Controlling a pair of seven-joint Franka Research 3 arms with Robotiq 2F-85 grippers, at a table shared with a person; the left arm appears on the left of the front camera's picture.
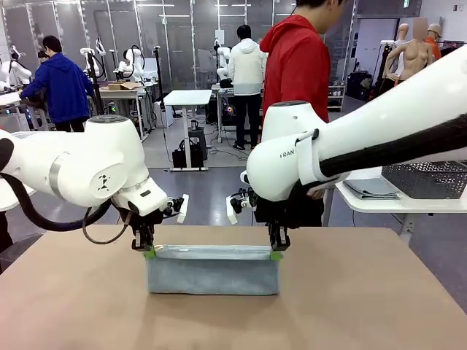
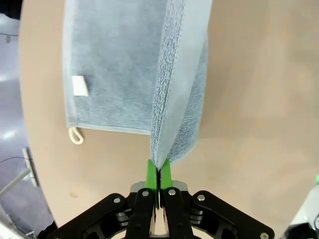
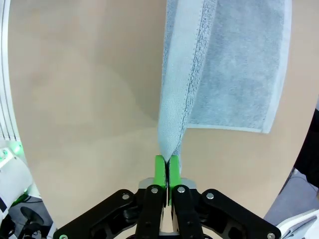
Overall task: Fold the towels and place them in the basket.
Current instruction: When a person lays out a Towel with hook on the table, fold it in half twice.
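Towel (image 1: 211, 271): pale blue-grey, held up by top edge over middle of table (image 1: 350, 306), lower part resting on it. Pinched at 9 o'clock end by left gripper (image 1: 149, 253), at 3 o'clock end by right gripper (image 1: 276, 254), both sets of jaws clamped tight on cloth. Basket (image 1: 427, 179) off at 2 o'clock.

Basket (image 1: 429, 180) at far right cut by the picture's edge and partly behind the right arm (image 1: 379, 135), person (image 1: 295, 65) cropped at the top, legs hidden, blue-grey towel (image 1: 211, 271) far end cropped in both wrist views.
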